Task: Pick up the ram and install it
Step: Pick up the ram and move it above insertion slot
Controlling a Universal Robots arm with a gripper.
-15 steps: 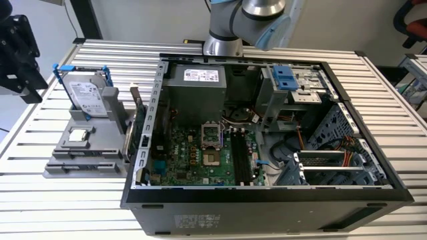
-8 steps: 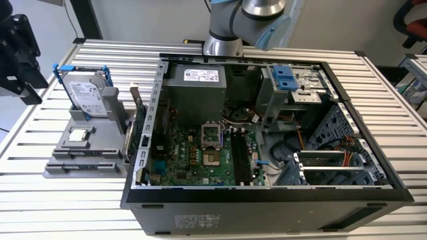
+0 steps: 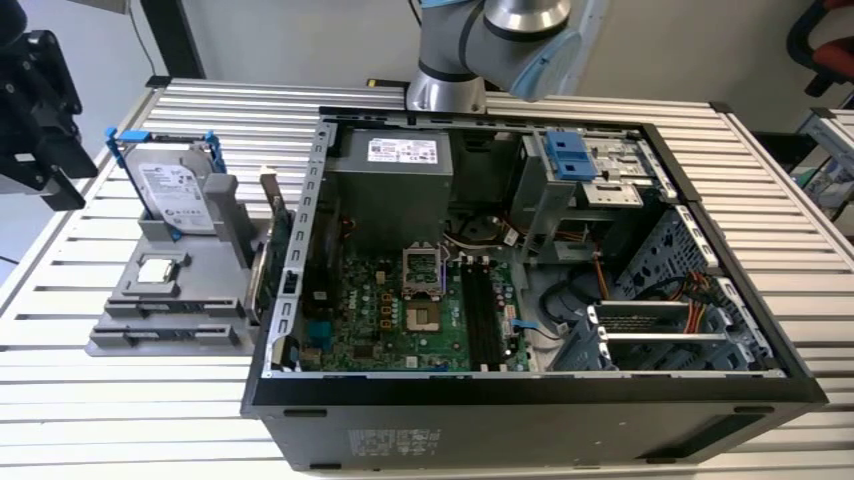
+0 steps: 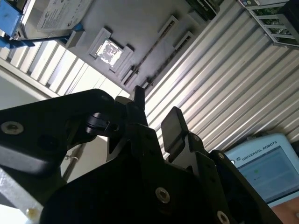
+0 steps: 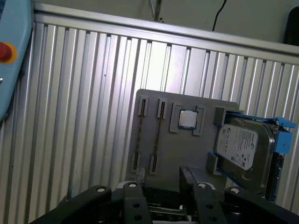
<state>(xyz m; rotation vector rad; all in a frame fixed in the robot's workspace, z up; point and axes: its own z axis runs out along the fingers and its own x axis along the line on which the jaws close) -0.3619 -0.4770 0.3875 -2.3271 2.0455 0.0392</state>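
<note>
Hung above the grey tray (image 5: 187, 149) with gripper (image 4: 156, 108) jaws parted, gripping nothing. Judged the ram (image 5: 158, 135), apparently standing on edge in tray holders near the square chip (image 5: 188, 119), light, stiff, fragile; best pinched mid-length across its faces.

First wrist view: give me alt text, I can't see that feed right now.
A grey parts holder lies on a ribbed metal table, carrying two narrow slots, a small silver processor chip and a hard drive with blue rails. The gripper is in the foreground, its fingers open.
</note>
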